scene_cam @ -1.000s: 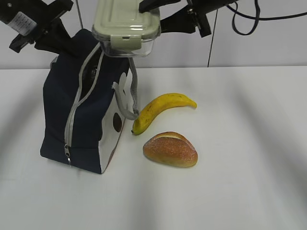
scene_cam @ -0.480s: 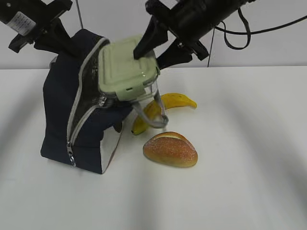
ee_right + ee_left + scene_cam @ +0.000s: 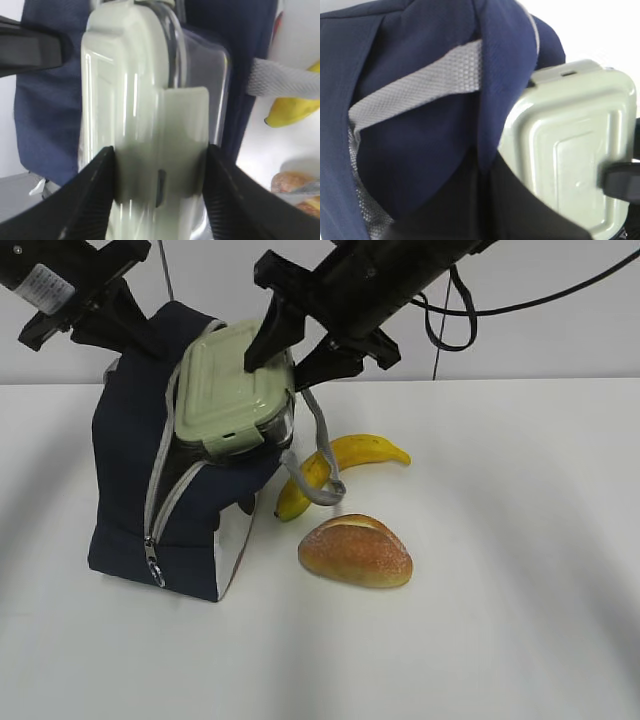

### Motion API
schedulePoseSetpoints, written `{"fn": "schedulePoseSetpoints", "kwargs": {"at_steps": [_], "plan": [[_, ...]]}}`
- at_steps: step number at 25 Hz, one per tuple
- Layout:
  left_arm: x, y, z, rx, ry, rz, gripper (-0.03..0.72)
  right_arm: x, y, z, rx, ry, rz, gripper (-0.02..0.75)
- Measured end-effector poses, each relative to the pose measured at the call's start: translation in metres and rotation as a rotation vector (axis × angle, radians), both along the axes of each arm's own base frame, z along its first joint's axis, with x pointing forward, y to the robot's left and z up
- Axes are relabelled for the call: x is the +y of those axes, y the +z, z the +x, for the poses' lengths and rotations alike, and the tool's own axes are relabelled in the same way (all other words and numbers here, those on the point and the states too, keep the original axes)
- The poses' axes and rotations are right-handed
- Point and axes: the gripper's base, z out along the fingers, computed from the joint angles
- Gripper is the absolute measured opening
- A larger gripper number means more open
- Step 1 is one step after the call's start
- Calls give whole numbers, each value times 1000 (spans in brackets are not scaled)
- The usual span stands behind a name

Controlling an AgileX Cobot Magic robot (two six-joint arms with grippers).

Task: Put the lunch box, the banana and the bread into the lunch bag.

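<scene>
Both fingers [image 3: 95, 195] clamped — lunch box [image 3: 150, 125].

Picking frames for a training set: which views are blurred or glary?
Exterior view: sharp, soft shadows under the bread. Left wrist view: white table blown out, lunch bag slightly soft. Right wrist view: lunch box blurred, with streaky glare on its lid.
</scene>
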Motion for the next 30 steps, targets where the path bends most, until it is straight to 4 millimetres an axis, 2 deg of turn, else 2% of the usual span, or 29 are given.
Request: {"fn": "schedulePoseSetpoints", "kwargs": {"at_steps": [6,12,15,22,30], "plan": [[0,0,0,0,0,-4,0,10,-3,-1,-21,-59,-58,386],[-1,0,0,1,1,-9,0,16,-4,1,-24,-109,-41,385],[-1,1,0,2,0,-15,0,25,-15,3,0,-111,-44,386],[-1,1,0,3,1,-21,0,59,-40,6,35,-112,-29,385],[-2,1,0,3,0,-23,0,72,-74,14,79,-130,-36,385]]}}
